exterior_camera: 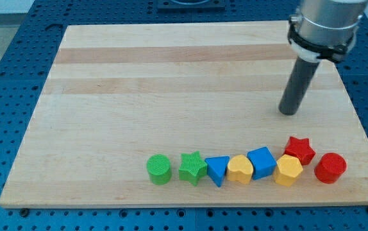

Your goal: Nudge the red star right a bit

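The red star (pixel 299 149) lies near the view's bottom right, touching the yellow hexagon (pixel 288 171) below it. The red cylinder (pixel 330 167) sits just to its right, a small gap apart. My tip (pixel 288 111) rests on the board above the red star and slightly to its left, apart from it by about a block's width. The rod rises from the tip toward the view's top right.
A row of blocks runs along the bottom edge of the wooden board (pixel 171 77): green cylinder (pixel 159 169), green star (pixel 192 167), blue triangle (pixel 217 170), yellow heart (pixel 240 169), blue cube (pixel 261 162). Blue perforated table surrounds the board.
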